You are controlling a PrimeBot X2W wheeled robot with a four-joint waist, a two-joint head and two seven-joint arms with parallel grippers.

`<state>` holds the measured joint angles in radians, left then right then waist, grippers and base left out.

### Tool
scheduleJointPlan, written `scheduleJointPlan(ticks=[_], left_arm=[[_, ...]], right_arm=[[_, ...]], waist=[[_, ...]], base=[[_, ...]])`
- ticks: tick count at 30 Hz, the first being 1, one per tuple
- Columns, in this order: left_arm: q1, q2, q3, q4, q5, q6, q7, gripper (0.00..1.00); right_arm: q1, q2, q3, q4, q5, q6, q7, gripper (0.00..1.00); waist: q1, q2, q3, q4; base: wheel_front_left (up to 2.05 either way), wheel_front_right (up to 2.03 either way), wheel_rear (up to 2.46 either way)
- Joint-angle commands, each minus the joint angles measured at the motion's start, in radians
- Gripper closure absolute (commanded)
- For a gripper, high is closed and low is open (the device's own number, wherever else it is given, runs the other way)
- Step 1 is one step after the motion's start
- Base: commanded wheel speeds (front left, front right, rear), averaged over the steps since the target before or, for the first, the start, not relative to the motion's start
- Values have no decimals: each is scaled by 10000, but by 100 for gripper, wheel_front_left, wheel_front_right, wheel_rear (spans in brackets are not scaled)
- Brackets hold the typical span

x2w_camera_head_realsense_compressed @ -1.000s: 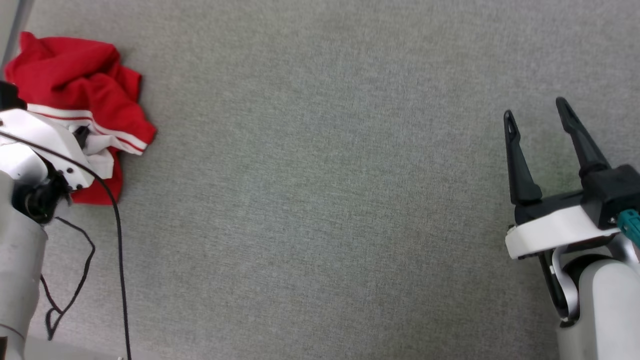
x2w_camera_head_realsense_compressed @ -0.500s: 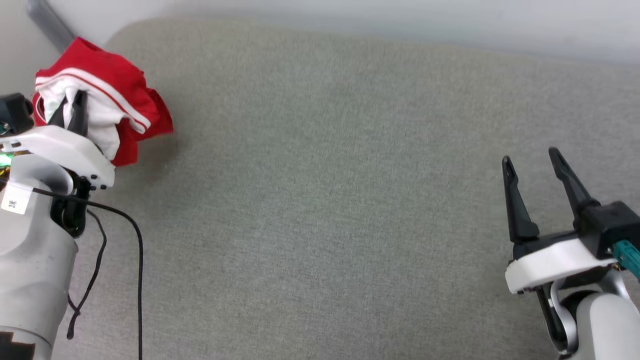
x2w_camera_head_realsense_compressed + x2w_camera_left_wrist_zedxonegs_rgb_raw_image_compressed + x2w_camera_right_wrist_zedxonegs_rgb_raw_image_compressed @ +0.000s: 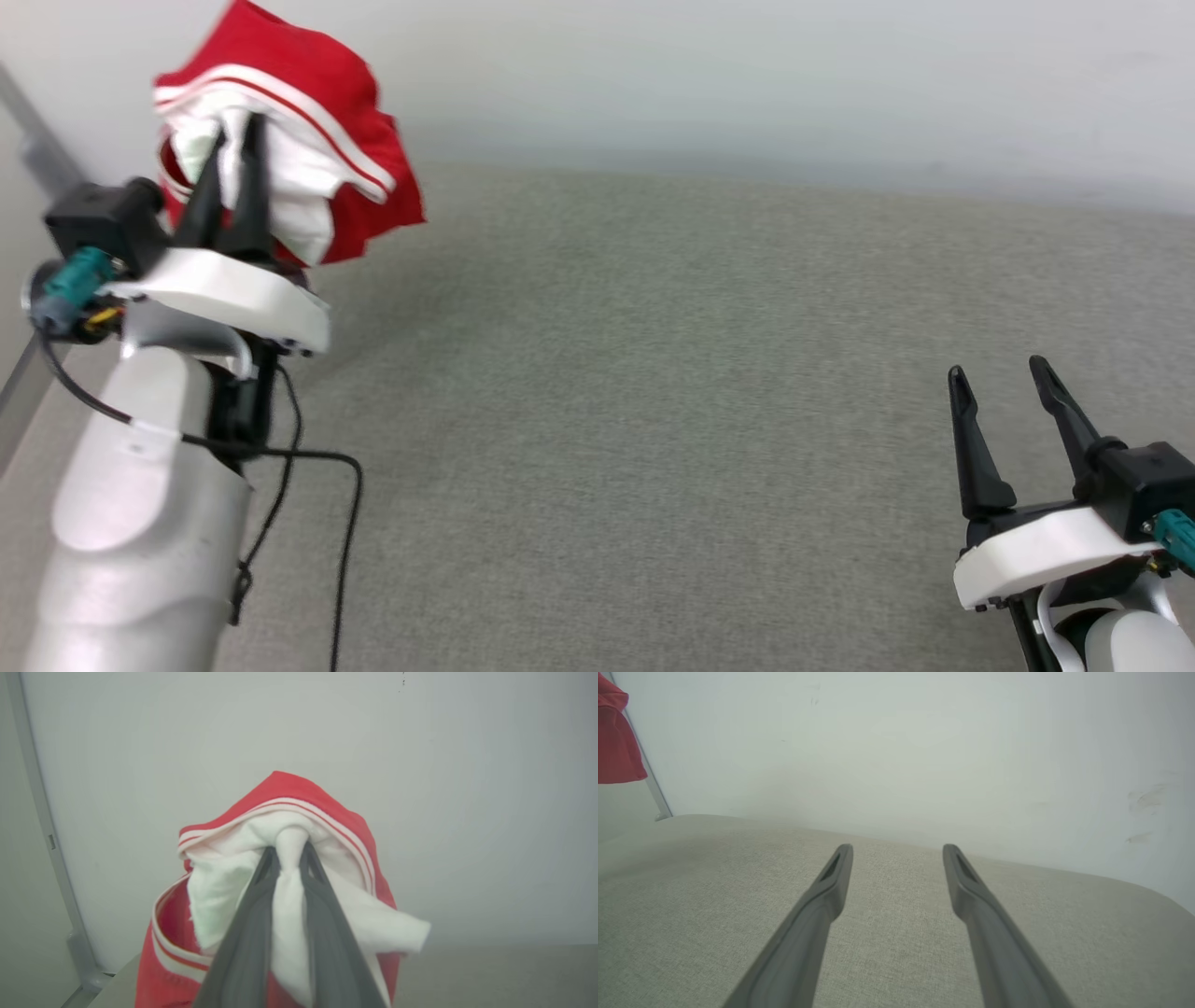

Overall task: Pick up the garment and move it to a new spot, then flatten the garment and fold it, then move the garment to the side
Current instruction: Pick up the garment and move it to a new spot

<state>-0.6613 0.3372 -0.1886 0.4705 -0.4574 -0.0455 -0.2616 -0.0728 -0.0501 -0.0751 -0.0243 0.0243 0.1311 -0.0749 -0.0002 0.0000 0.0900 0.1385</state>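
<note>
One bunched garment (image 3: 327, 84) hangs above the grey surface (image 3: 653, 420), white fold pinched by left tool (image 3: 237, 133). Two tools total; right tool (image 3: 997, 369) spread, low over surface.

A grey woven-fabric counter (image 3: 653, 420) with rounded corners meets a plain pale wall (image 3: 747, 75). A grey strip (image 3: 42, 826) runs up the wall's left. Soft, even light.

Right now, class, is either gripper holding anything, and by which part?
The left gripper is shut on the garment, pinching a bunched fold of its white fabric. The right gripper is open and holds nothing.
</note>
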Motion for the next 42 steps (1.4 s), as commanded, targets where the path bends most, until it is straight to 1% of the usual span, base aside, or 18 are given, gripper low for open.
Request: scheduleJointPlan(ticks=[1,5,9,13,17,23,29,31,32,34,35,38,42], left_arm=[[161,-55,-9,-125,66,-53,-47,100],[790,-683,-254,-900,320,-215,-40,100],[1467,-1306,-732,-1427,502,-352,-39,100],[2057,-1845,-1465,-1585,604,-505,-39,100],[2565,-2218,-2484,-1568,641,-673,83,100],[3097,-2413,-4296,-1012,672,-835,470,100],[3237,-2268,-5745,-403,382,-852,450,100],[3103,-2137,-6140,-262,282,-854,425,100],[3022,-2129,-6214,-264,212,-855,343,98],[2921,-2133,-6393,-227,217,-856,231,28],[2897,-2129,-6403,-222,218,-857,168,0],[2941,-2185,-6297,-365,202,-854,24,0],[3168,-2229,-5836,-951,286,-629,-41,0]], right_arm=[[118,-2,15,-9,55,-5,-62,0],[302,-3,65,-114,151,-7,-25,0],[464,-2,69,-275,245,-5,20,0],[592,0,24,-443,223,-5,115,0],[633,0,-4,-649,295,-5,190,0],[389,1,10,-812,460,-5,83,0],[209,2,46,-814,475,-5,12,0],[149,2,37,-763,477,-5,-15,0],[140,2,33,-742,472,-5,-26,0],[177,2,21,-663,446,-7,-31,0],[208,0,30,-635,371,-5,-21,0],[335,0,51,-518,339,-7,59,0],[458,2,67,-435,289,-7,125,0]], waist=[[2,0,-204,-283],[2,0,-375,-793],[2,0,-462,-1320],[2,0,-416,-1753],[2,0,-136,-2084],[2,0,520,-2297],[2,0,938,-2270],[2,0,950,-2225],[2,0,938,-2191],[2,0,828,-2093],[2,0,735,-2045],[2,0,372,-1941],[2,0,-102,-1830]], base=[[0,0,0],[0,0,0],[0,0,0],[0,0,0],[0,0,0],[0,0,0],[0,0,0],[0,0,0],[0,0,0],[0,0,0],[0,0,0],[0,0,0],[0,0,0]])
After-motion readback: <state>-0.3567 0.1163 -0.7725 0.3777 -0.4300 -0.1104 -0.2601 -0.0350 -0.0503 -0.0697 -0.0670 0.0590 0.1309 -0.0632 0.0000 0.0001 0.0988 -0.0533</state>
